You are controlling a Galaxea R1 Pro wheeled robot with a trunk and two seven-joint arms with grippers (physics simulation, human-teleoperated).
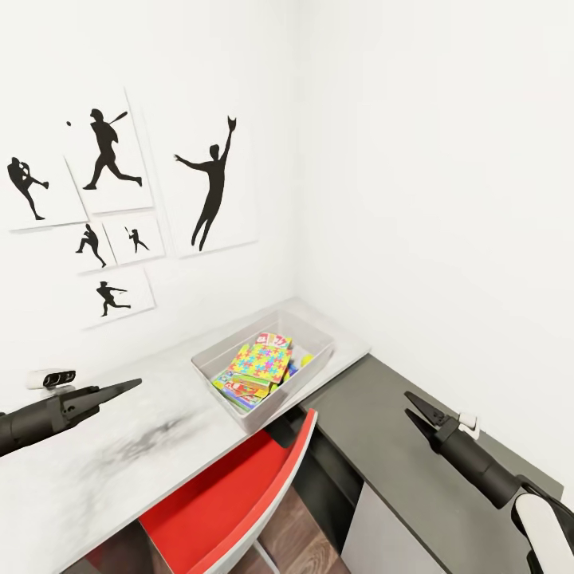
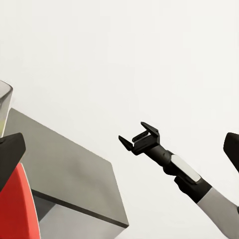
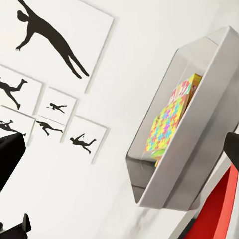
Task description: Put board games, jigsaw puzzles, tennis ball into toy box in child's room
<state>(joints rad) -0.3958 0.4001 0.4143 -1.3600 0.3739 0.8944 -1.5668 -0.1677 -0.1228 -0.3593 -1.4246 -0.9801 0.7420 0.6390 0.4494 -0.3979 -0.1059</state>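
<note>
The translucent grey toy box [image 1: 214, 360] stands on the pale table [image 1: 119, 454] near the room's corner. A mosaic jigsaw puzzle [image 1: 260, 363] lies on top inside it, over colourful board game boxes [image 1: 276, 341]. The right wrist view shows the toy box [image 3: 199, 164], the puzzle [image 3: 167, 124] and a printed box [image 3: 186, 87]. The tennis ball is hidden, and the bed is out of view. My left gripper [image 1: 119, 389] hovers open and empty over the table, left of the box. Also open and empty, my right gripper [image 1: 413, 405] hangs over the dark lower section [image 1: 375, 430]. The left wrist view shows that right gripper [image 2: 139, 137].
A red-and-white swivel chair [image 1: 231, 494] is pushed against the table's front edge below the box. Black baseball silhouette pictures [image 1: 211, 183] hang on the white wall behind. A small white-and-black camera is mounted on my left arm near the gripper.
</note>
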